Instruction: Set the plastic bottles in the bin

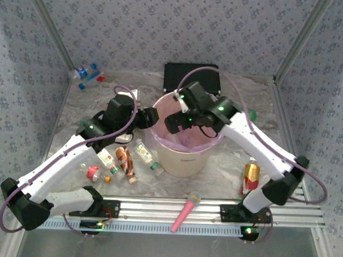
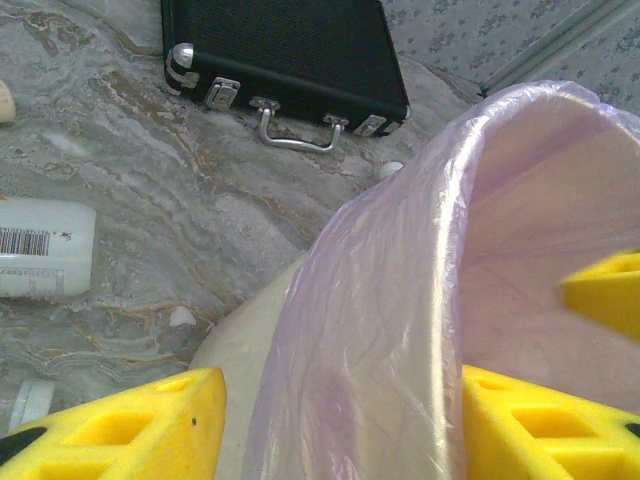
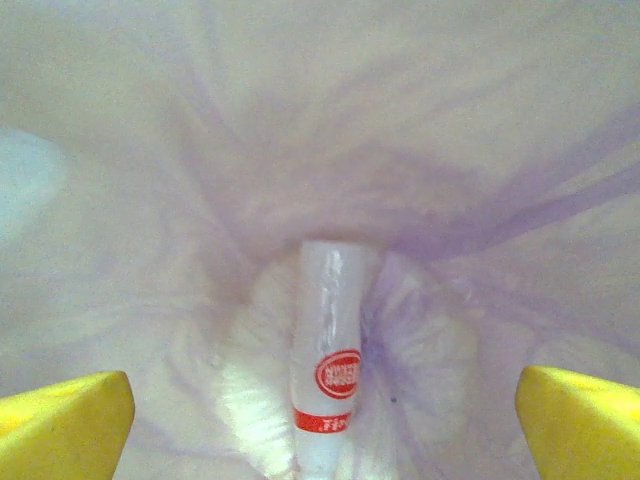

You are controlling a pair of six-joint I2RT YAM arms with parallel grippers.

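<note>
A: Right gripper (image 1: 174, 124), status?
B: Over the mouth of the bin (image 1: 184, 160), pointing down into it. Its fingers (image 3: 70, 425) are spread wide with nothing between them.
A: Bottle?
B: One bottle (image 3: 328, 370), clear with a red label, lies on the bag (image 3: 320, 150) at the bottom of the bin. It is below the parted jaws and apart from them.
A: Left gripper (image 2: 345, 400)?
B: At the bin's left rim. Jaws roughly half apart, straddling the rim, one finger outside the wall and the other inside by the bag. Cannot tell whether they pinch it.
A: Other bottles (image 1: 124, 160)?
B: Several lie on the table (image 1: 227, 165) left of the bin, under the left arm. A red-and-gold container (image 1: 250, 176) stands to the right of the bin. A black box (image 1: 192, 78) sits behind the bin.
</note>
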